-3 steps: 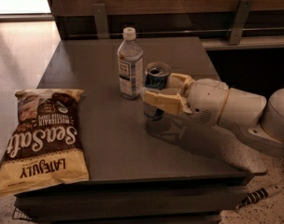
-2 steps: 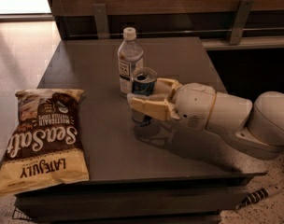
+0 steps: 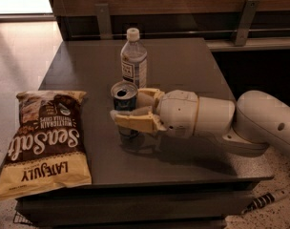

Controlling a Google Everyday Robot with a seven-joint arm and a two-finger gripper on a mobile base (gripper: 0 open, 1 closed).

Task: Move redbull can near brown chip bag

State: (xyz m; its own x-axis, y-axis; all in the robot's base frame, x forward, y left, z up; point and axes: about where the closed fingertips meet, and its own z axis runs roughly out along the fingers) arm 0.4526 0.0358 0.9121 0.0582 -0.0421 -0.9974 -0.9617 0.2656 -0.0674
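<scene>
The redbull can (image 3: 123, 99), blue and silver with a silver top, stands upright near the middle of the dark table (image 3: 183, 66). My gripper (image 3: 130, 109) comes in from the right and is shut on the can, one tan finger (image 3: 135, 122) in front of it and the other behind. The brown chip bag (image 3: 45, 142), dark brown and pale yellow with "Sea Salt" script, lies flat at the table's front left. A short gap of table separates the can from the bag's right edge.
A clear water bottle (image 3: 133, 60) with a white cap stands just behind the can. A wooden wall with metal brackets (image 3: 103, 19) runs along the table's far edge. The table's front edge lies close below the bag.
My gripper has carried the can to the left, from beside the bottle's right toward the chip bag. The bottle and the bag have not moved.
</scene>
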